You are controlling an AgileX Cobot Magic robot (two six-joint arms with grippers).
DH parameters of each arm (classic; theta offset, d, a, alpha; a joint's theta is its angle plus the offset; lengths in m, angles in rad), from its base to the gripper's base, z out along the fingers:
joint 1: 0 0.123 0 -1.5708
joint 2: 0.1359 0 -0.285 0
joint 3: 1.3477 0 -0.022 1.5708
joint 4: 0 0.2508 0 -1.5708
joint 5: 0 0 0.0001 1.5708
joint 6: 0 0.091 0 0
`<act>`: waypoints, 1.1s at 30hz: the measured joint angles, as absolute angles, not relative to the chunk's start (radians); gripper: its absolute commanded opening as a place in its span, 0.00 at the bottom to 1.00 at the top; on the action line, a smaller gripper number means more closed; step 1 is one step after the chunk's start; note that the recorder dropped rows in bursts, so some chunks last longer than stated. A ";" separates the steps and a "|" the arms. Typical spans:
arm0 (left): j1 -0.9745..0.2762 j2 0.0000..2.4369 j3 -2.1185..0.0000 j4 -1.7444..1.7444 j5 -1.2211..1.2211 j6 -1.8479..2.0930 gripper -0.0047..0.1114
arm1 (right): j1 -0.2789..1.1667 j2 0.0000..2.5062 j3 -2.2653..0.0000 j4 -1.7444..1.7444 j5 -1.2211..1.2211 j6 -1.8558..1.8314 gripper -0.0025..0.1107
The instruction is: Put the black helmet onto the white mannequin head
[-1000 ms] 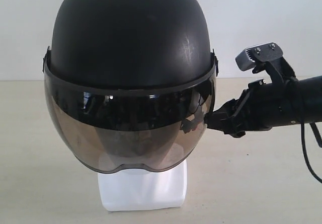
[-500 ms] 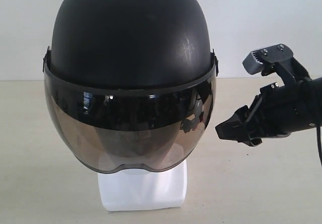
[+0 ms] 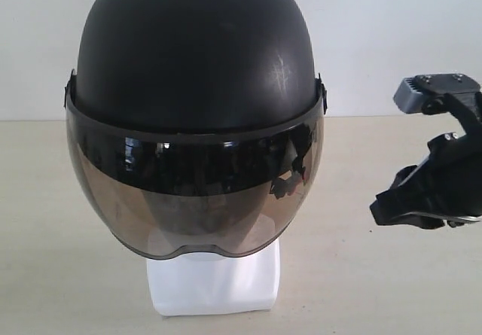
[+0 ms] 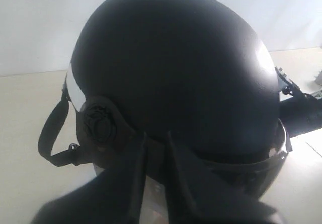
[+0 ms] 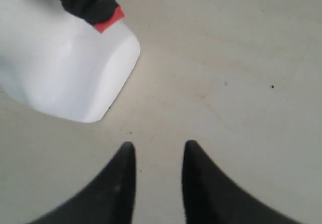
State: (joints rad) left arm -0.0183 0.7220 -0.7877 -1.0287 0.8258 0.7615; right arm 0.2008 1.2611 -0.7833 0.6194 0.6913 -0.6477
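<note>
The helmet (image 3: 194,56) sits upright on the mannequin head (image 3: 215,282), visor toward my exterior camera. My right gripper (image 5: 157,151) is narrowly parted, empty (over the desk (image 5: 241,58)); the left gripper (image 4: 156,136) is clear of the helmet, and I can't tell its grip.

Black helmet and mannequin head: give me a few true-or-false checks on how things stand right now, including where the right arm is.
1. The black helmet sits on the white mannequin head. True.
2. The helmet's visor is flipped up, leaving the face bare. False: it hangs down over the face, and only the head's neck and base show below it.
3. The right jaws are clamped on the helmet's rim. False: they stand clear of the helmet off to its side, open, with only bare table between them.
4. In the left wrist view, a dark strap loops out beside the helmet. True.
</note>
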 measured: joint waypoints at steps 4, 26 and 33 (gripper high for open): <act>-0.018 0.718 -0.788 -1.029 0.871 0.762 0.15 | 0.201 1.161 -0.783 0.549 0.809 -0.525 0.02; -0.018 0.597 -0.788 -1.099 0.908 0.761 0.15 | 0.201 0.929 -0.783 0.533 0.934 -0.467 0.02; -0.018 0.593 -0.792 -1.039 0.908 0.792 0.15 | 0.201 0.929 -0.783 0.533 0.936 -0.467 0.02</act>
State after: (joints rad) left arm -0.0183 0.5926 -0.7922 -1.0390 0.9079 0.7923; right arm 0.2008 0.9289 -0.7833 0.5326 0.9355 -0.4668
